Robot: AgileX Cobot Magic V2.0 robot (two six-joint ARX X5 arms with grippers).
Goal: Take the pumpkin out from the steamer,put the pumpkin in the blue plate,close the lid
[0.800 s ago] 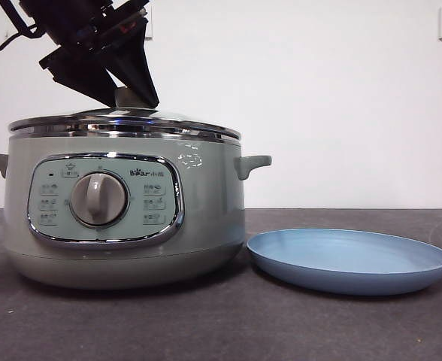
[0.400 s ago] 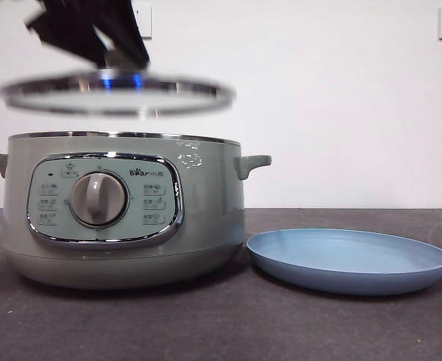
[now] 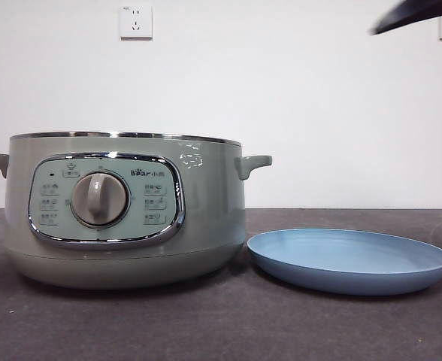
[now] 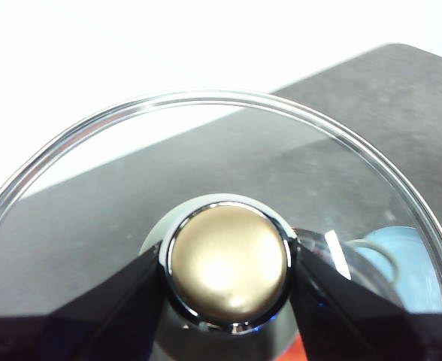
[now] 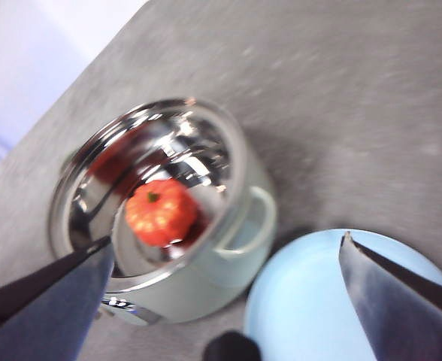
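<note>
The steamer stands open at the left of the table, with no lid on it. The pumpkin sits inside its shiny pot, seen from above in the right wrist view. The blue plate lies empty just right of the steamer. My left gripper is shut on the knob of the glass lid and holds it up, out of the front view. My right gripper is open and empty, high above the steamer and the plate. It shows as a black tip at the front view's top right.
The dark grey table top runs in front of both things. A white wall with two sockets stands behind. The steamer's side handle sticks out over the plate's near edge.
The lid has gone from resting on the steamer, to lifted above it, to out of the front view with the left gripper. A black tip has come in at the top right.
</note>
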